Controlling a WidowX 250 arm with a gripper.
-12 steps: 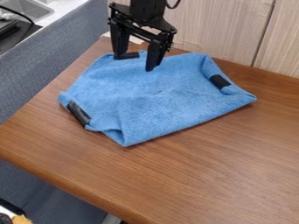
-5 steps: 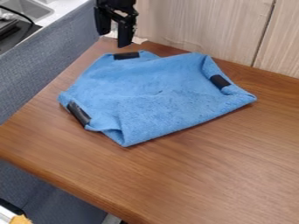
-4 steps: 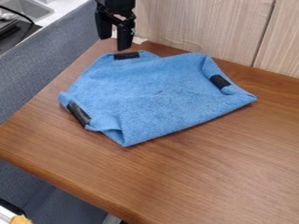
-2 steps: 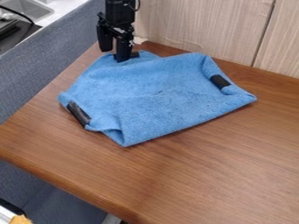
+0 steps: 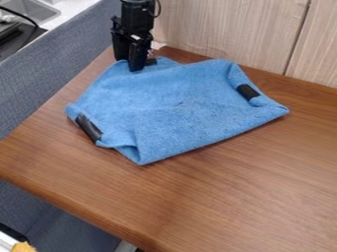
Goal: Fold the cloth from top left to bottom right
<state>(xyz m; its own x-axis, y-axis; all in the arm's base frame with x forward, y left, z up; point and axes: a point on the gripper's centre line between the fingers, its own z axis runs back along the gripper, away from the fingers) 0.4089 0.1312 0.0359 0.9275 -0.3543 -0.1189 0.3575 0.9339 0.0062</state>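
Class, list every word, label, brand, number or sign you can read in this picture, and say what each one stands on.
There is no text that can be read.
Blue cloth and its black patches: no lettering visible.
Wooden tabletop and pale wall panel: no lettering visible.
Black tool: small pale specks, too small to tell whether they are print.

The cloth (image 5: 181, 106) lies on the table (image 5: 230, 197), the gripper (image 5: 127, 64) at its eleven o'clock, the wall (image 5: 227, 32) behind at one, the sink (image 5: 31, 11) beyond ten.
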